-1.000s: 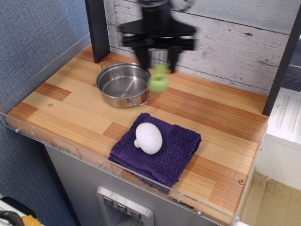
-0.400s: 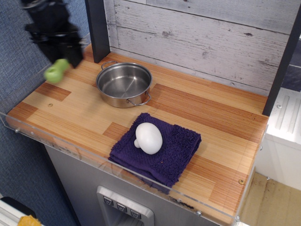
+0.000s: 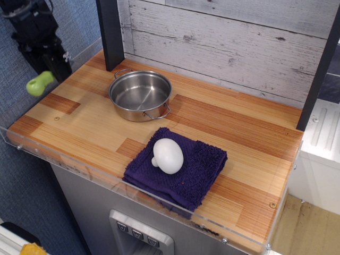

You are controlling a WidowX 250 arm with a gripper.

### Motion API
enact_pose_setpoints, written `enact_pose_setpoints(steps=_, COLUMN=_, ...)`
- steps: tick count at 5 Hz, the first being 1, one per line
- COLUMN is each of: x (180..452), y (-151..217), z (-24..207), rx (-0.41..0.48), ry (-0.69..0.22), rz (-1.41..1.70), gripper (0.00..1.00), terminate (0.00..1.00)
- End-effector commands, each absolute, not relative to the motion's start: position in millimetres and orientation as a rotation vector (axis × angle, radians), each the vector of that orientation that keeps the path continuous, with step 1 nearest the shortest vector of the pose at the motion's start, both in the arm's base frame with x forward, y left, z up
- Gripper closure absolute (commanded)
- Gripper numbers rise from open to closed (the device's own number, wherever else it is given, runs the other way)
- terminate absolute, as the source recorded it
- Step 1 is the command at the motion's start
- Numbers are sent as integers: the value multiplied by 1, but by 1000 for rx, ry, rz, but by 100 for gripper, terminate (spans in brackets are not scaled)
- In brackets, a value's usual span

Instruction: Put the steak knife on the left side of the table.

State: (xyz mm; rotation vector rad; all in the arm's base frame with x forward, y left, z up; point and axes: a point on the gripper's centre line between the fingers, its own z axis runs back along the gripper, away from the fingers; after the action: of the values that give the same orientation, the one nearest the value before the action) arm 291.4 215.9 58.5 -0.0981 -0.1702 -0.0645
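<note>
My black gripper [image 3: 48, 66] is at the upper left, over the left rim of the striped wooden table [image 3: 95, 127]. It is shut on the steak knife [image 3: 39, 83], a toy whose lime-green handle sticks out down and to the left of the fingers. The grey head is hidden between the fingers. The handle hangs in the air at or just beyond the table's left acrylic edge, above the tabletop.
A steel pot [image 3: 139, 95] stands at the back left of the table. A white mushroom [image 3: 168, 155] lies on a purple cloth [image 3: 178, 169] near the front middle. A dark post [image 3: 110, 33] rises behind the pot. A clear acrylic rim [image 3: 64, 159] runs along the front.
My gripper has carried the green-handled knife from above the pot's right side far to the left, past the pot, and a little further left and down since 0.4 s ago.
</note>
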Motion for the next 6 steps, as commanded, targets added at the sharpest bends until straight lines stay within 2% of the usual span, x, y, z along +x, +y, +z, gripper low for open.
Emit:
enact_pose_setpoints(steps=1, x=281, y=188, z=85, rx=83, ry=-142, rz=-121, gripper=100, terminate=0)
enact_pose_setpoints(steps=2, x=277, y=183, z=103, rx=89, ry=-166, rz=-80, gripper=100, terminate=0)
enact_pose_setpoints(steps=3, x=275, y=178, z=98, rx=104, ry=-143, rz=-60, gripper=100, terminate=0)
enact_pose_setpoints(steps=6, x=285, y=153, z=55, rx=142, ry=-149, rz=-93, gripper=100, terminate=0)
